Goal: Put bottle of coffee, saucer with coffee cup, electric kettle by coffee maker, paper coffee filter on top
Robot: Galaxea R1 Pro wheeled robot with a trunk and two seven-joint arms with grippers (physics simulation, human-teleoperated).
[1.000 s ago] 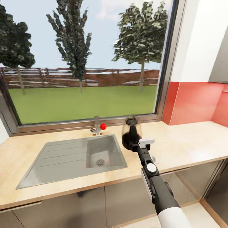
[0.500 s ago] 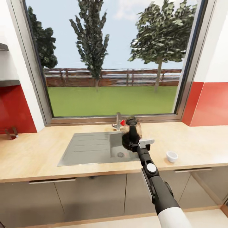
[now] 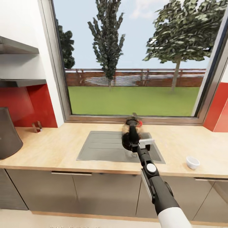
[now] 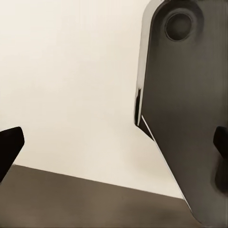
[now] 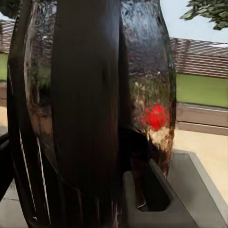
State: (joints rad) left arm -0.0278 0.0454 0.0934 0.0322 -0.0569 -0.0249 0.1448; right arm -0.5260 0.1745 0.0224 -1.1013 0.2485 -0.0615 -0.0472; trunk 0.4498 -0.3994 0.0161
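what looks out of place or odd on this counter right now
Nothing is spilled or broken. The electric kettle is held above the sink by the right gripper, and the coffee cup sits alone without its saucer.

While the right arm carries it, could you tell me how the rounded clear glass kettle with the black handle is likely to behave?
The rounded clear glass kettle, held by the right gripper at its black handle, is probably fragile. Gripped off-centre, it may swing or tilt. Its glossy body looks slippery.
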